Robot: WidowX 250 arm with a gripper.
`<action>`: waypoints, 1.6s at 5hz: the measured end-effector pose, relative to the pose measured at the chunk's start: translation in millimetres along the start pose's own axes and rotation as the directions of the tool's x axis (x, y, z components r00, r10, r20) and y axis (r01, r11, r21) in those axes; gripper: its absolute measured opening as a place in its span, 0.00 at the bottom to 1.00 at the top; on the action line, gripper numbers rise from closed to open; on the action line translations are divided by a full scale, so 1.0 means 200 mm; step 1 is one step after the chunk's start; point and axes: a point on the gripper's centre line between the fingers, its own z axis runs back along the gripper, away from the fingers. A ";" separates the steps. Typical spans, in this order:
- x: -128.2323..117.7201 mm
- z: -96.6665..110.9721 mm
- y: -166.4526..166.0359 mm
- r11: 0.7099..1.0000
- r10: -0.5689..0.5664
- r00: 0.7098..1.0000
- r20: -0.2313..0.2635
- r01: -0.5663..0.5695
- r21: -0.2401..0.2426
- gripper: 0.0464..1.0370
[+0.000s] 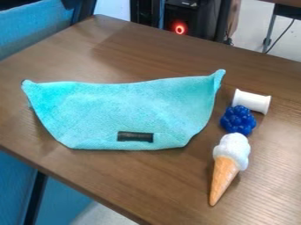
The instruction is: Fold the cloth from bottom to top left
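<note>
Turquoise cloth on a wood-grain desk.
It lies near the desk's lower-left edge, left of the white spool, blue toy berry and toy ice-cream cone; gripper state, cannot tell.

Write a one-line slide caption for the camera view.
Turquoise cloth on a wooden table, beside a white spool, a blue berry and a toy ice cream cone.

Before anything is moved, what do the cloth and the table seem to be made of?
The cloth looks like soft, matte fabric, perhaps microfibre: its surface is finely textured and its edges curve loosely. The table seems to have a brown wood or wood-look laminate top, slightly glossy, since it shows streaky grain and a pale sheen toward the right.
</note>
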 end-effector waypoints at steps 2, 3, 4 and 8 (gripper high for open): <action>-0.04 -0.13 -0.07 0.997 -0.061 0.997 -0.053 0.058 -0.049 0.96; -0.03 -0.23 -0.14 0.974 -0.167 0.985 -0.046 0.158 -0.160 0.96; -0.07 -0.38 -0.19 0.935 -0.277 0.960 -0.050 0.257 -0.246 0.96; -0.25 -0.60 -0.56 0.782 -0.546 0.834 -0.080 0.472 -0.407 0.96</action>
